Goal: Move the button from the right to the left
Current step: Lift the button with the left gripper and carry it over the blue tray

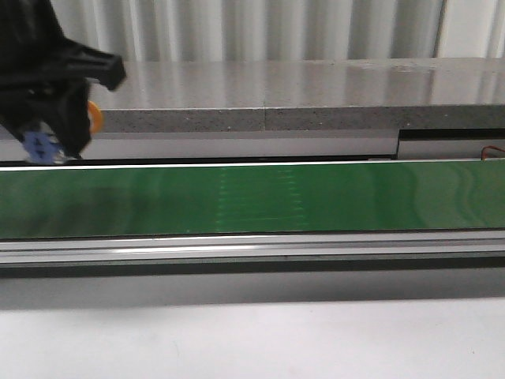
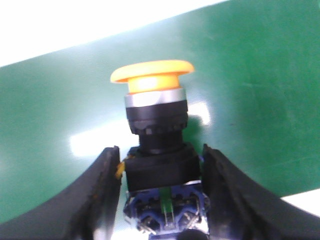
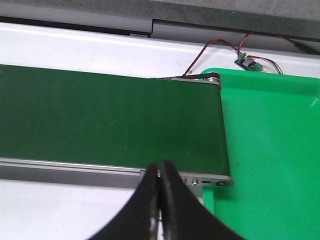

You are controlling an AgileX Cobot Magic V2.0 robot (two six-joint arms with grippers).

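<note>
We see the left end effector (image 2: 160, 200) clamped on the button (image 2: 157, 150), seemingly clear above the green belt (image 1: 316, 197); right end effector (image 3: 161, 200) closed, empty.

This looks like a workshop or factory test room. A long green conveyor belt (image 1: 252, 197) runs in a metal frame (image 1: 252, 249), with loose wires (image 3: 220, 47), a small circuit board (image 3: 248, 61) and a green tray (image 3: 270, 150).
</note>
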